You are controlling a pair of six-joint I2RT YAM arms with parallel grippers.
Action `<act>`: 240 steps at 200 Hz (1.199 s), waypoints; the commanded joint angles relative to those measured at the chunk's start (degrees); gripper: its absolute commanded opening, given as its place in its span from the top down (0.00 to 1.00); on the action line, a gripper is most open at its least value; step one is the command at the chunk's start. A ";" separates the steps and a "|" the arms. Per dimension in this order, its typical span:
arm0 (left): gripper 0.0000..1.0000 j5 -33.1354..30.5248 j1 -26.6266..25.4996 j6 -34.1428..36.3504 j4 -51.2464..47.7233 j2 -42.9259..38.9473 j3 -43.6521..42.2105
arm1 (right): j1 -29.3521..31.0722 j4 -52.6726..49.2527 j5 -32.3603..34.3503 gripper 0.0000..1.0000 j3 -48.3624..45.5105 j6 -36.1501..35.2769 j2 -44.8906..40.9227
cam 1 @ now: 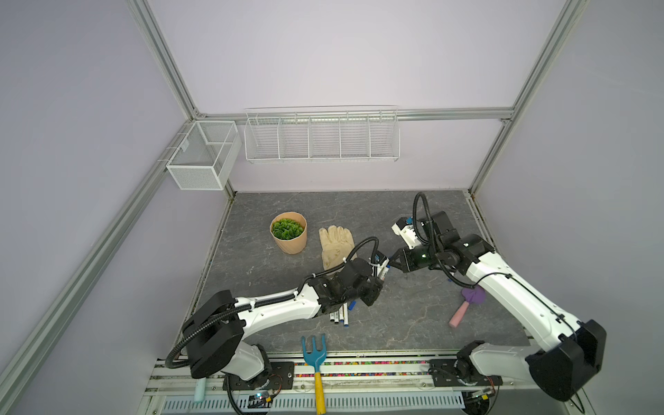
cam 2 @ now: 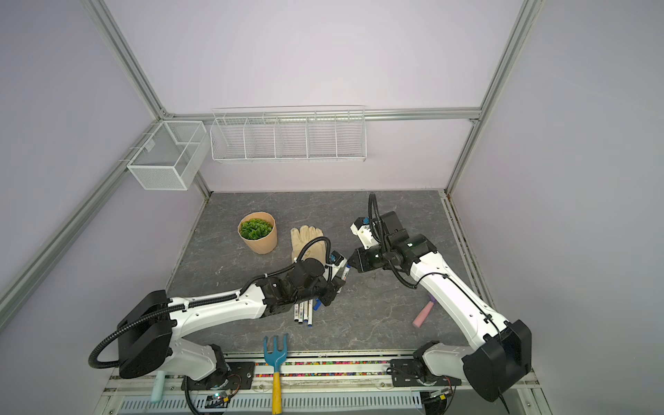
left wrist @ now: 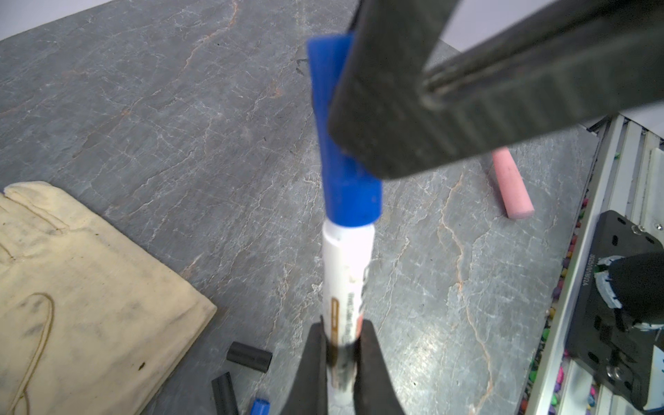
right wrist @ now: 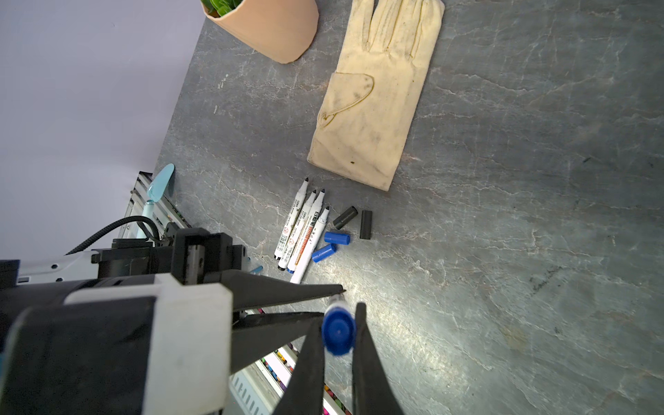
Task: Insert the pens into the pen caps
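Left wrist view: left pincer [left wrist: 343, 325] clamped tight on the white pen [left wrist: 345, 266] barrel; blue cap [left wrist: 350, 194] sits over its tip, coaxial, straight ahead along the pen's long axis; right pincer [right wrist: 338, 312] pinches that cap crosswise. Judgement: push along the axis to seat.

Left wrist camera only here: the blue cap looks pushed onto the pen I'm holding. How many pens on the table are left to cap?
Observer: Four uncapped pens lie side by side near the cuff of the glove.
Operator: I see two black caps and part of a blue one. Any more?
Observer: Yes, two blue caps lie beside the two black caps.
Operator: Is the right tool centred on the cap?
Observer: In the right wrist view the blue cap sits squarely between the right tool's fingers, with the held pen behind it.
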 commanded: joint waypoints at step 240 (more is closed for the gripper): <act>1.00 -1.95 -3.97 5.04 13.90 -0.85 4.43 | -0.19 -12.89 -0.74 0.85 7.22 0.42 0.97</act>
